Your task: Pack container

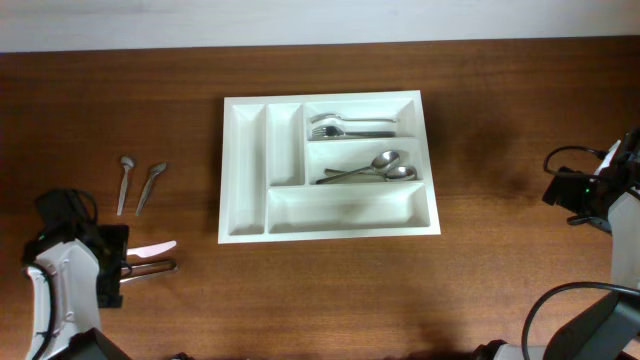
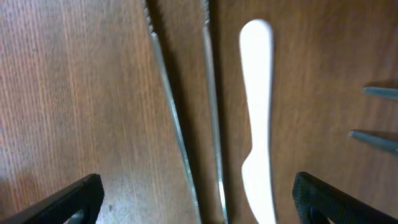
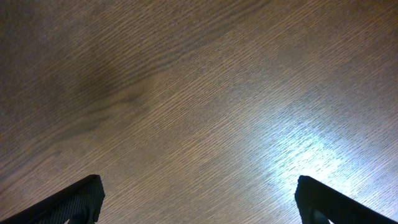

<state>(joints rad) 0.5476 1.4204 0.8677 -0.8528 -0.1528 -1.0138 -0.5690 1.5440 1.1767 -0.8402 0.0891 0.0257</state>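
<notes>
Brown wood grain runs across the whole surface [image 1: 500, 100]. At its far left edge the left fingers [image 2: 71, 200] stand spread wide apart and grasp nothing. In the left wrist view their dark tips frame a white plastic knife [image 2: 258, 112] and two thin metal handles [image 2: 177, 118] that lie side by side on the wood, the handles left of the knife. From overhead the knife sits just above the metal handles, right at the fingers' front. A little further up lie two metal spoons [image 1: 124, 180] near each other, bowls pointing away from the arm and handles slanting down. The container [image 1: 248, 165], a white tray, rests flat in the middle of the surface, well apart from both arms. Its upper long compartment holds silver cutlery [image 1: 345, 127], though I cannot tell which kind. The middle long one holds two more spoons [image 1: 375, 170] with their bowls to the right. At the far right edge the right fingers [image 3: 68, 199] are likewise released and wide, hanging over bare wood with a bright patch of glare [image 3: 305, 155].
</notes>
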